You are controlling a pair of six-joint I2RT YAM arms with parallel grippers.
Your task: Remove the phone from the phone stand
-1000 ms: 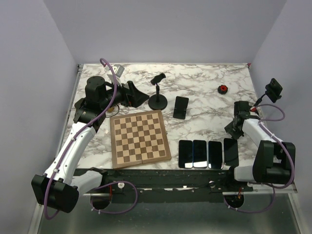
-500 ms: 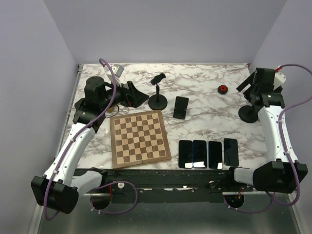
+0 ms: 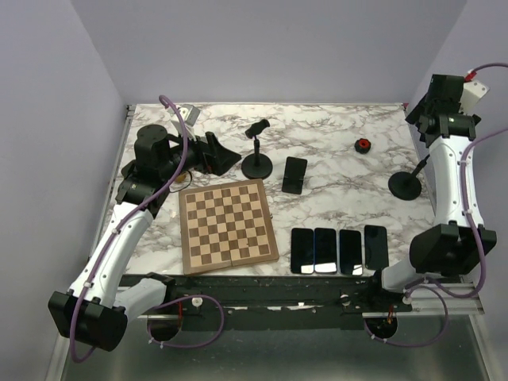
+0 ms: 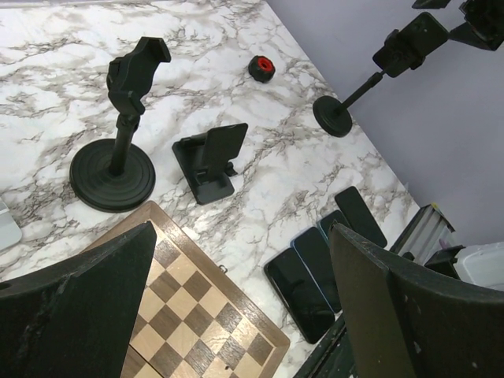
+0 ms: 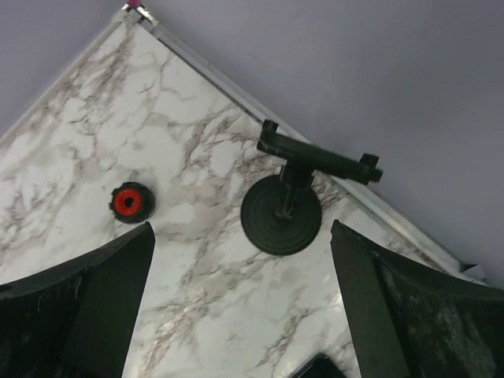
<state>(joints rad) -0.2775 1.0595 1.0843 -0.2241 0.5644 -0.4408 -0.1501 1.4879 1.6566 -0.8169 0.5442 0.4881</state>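
Phone [image 5: 319, 157] stand sits empty, ahead of our right gripper [image 5: 240, 228], whose fingers are spread wide and hold nothing. A red knob [image 5: 128, 202] lies farther left. Our left gripper [image 4: 242, 227] is likewise spread and empty, over a chessboard [image 4: 197, 315], with a second stand [image 4: 118, 169] beyond.

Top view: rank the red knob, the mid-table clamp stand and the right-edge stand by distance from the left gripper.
1. Mid-table clamp stand, just right of the left gripper.
2. Red knob, back right.
3. Right-edge stand, far right.
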